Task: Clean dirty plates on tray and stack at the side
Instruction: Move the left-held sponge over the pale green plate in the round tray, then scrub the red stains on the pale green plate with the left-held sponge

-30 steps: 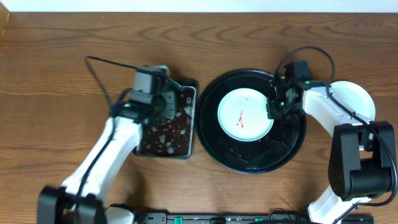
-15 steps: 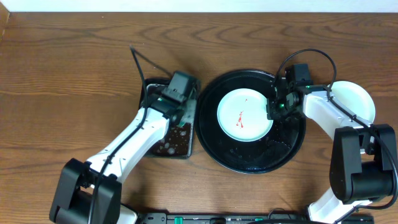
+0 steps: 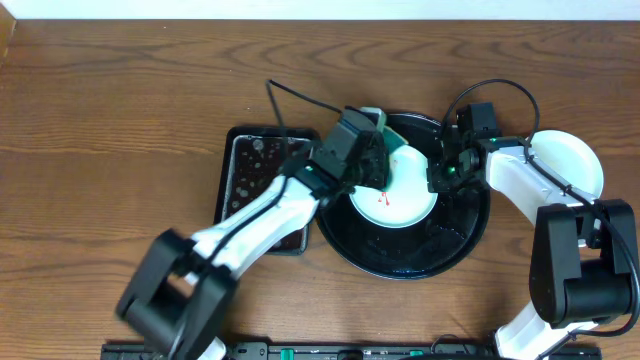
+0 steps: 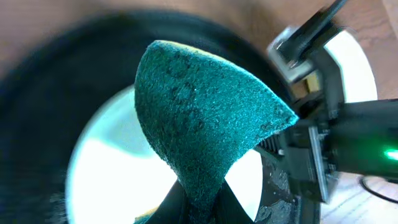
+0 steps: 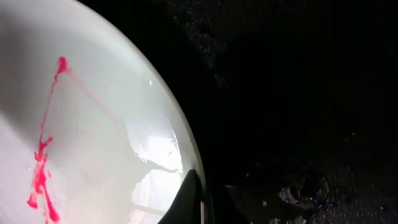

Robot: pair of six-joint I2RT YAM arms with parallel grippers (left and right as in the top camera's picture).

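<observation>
A pale blue-white plate (image 3: 400,195) with a red smear lies in the round black tray (image 3: 400,258). It also shows in the right wrist view (image 5: 93,124) and in the left wrist view (image 4: 118,174). My left gripper (image 3: 374,160) is shut on a green sponge (image 4: 199,118) and holds it over the plate's left part. My right gripper (image 3: 440,172) is shut on the plate's right rim (image 5: 198,186). A clean white plate (image 3: 572,160) lies on the table at the right, partly under my right arm. The yellow plate is out of view.
A small rectangular black tray (image 3: 258,185) with soapy drops lies left of the round tray. The round tray's floor is wet (image 5: 305,186). Brown wooden table (image 3: 100,150) lies all around.
My left arm has swung right from the rectangular tray, carrying the sponge over the plate. My right gripper has stayed on the plate's rim.
</observation>
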